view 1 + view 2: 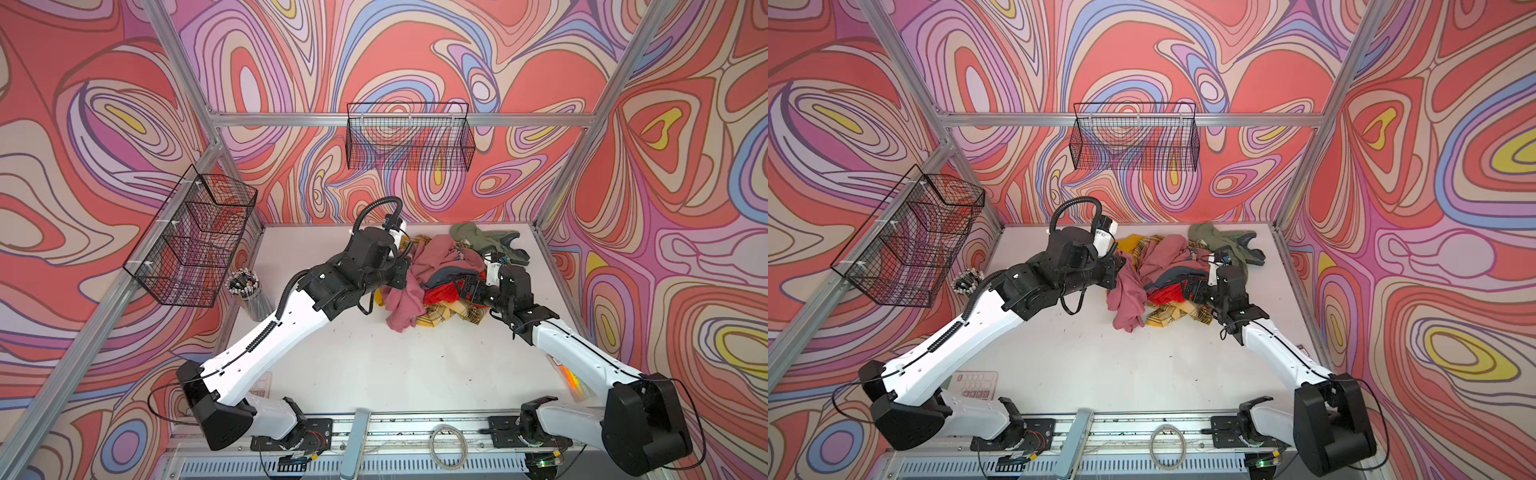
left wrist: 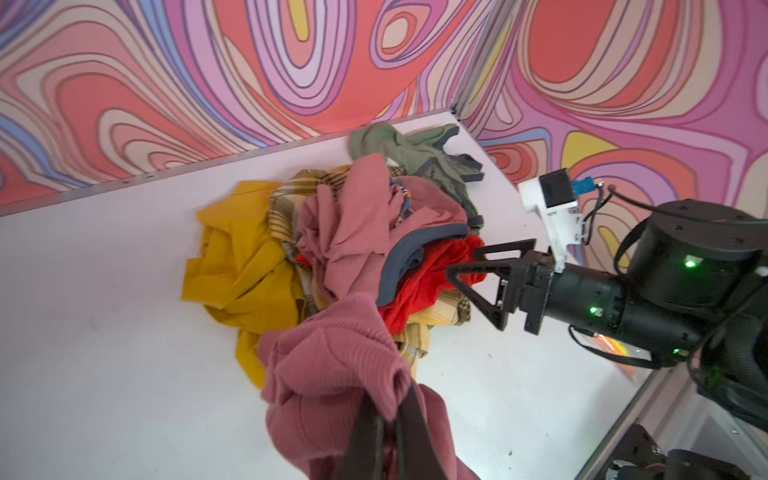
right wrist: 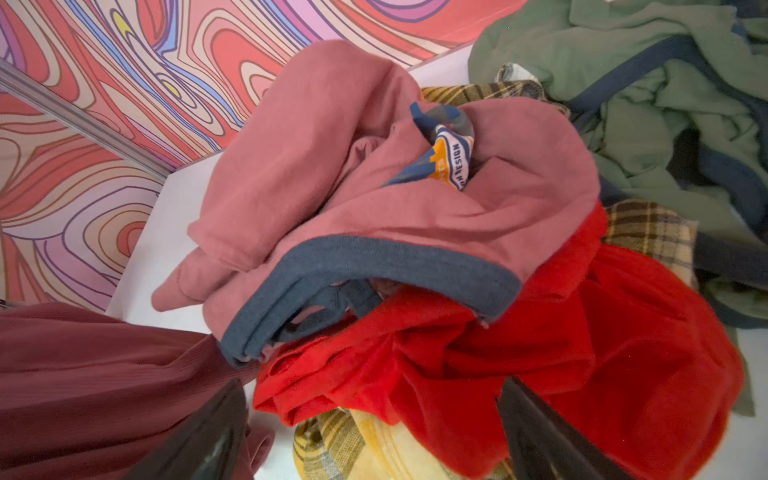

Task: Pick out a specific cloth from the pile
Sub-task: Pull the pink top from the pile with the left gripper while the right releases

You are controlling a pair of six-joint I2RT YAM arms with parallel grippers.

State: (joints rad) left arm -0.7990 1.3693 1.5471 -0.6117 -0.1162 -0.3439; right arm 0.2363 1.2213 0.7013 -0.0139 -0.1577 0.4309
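Mustard, red, plaid, olive, pink: the pile (image 1: 440, 266), right of centre in both top views. At its lower left edge, pink ribbed cloth (image 2: 328, 357) pinched in left gripper (image 2: 388, 415), likely for peeling off. At red cloth (image 2: 428, 282), right gripper (image 2: 463, 262) spread wide, empty, perhaps to steady the heap.

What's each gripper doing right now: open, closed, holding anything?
Left gripper: closed, holding the pink ribbed cloth.
Right gripper: open, holding nothing, facing the red cloth.
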